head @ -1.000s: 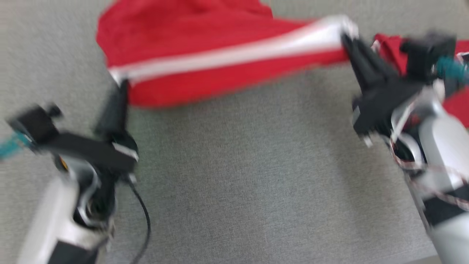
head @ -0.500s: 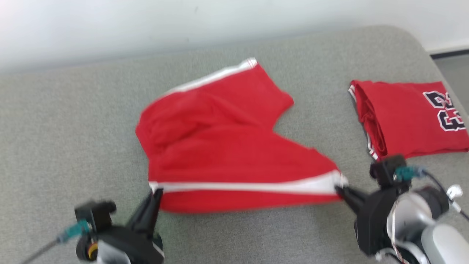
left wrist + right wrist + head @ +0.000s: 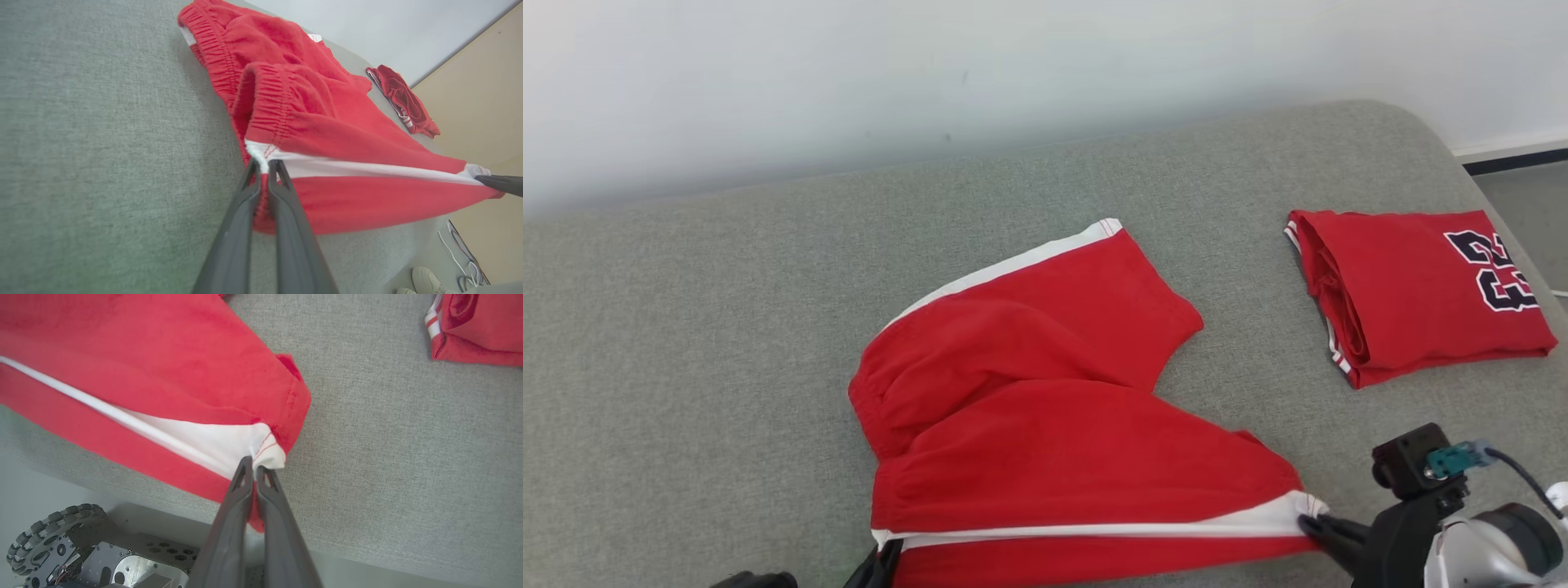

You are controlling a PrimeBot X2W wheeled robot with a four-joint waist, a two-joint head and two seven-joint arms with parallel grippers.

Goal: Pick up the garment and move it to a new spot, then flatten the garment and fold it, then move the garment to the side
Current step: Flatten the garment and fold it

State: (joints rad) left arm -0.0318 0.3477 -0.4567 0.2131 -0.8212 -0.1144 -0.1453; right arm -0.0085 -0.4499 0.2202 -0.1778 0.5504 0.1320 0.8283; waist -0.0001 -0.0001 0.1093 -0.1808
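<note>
The garment (image 3: 1045, 408) is a pair of red shorts with a white side stripe, spread on the grey cushioned surface (image 3: 686, 327). Its near edge is stretched taut between both grippers. My left gripper (image 3: 888, 557) is shut on the waistband corner at the stripe (image 3: 265, 157). My right gripper (image 3: 1311, 523) is shut on the white hem corner (image 3: 265, 451) of the leg. The far leg (image 3: 1086, 302) lies loosely toward the back. In the left wrist view the right gripper's fingertips (image 3: 496, 181) show at the stripe's far end.
A folded red jersey (image 3: 1417, 294) with dark numerals lies at the right of the surface. A pale wall runs behind. The robot's wheeled base (image 3: 53, 543) sits below the near edge. A shoe (image 3: 427, 281) and cables (image 3: 466, 261) are on the floor.
The head camera has tilted up, shifting the whole picture down. Both grippers still hold the shorts' near edge stretched, now close to the surface's near edge.
</note>
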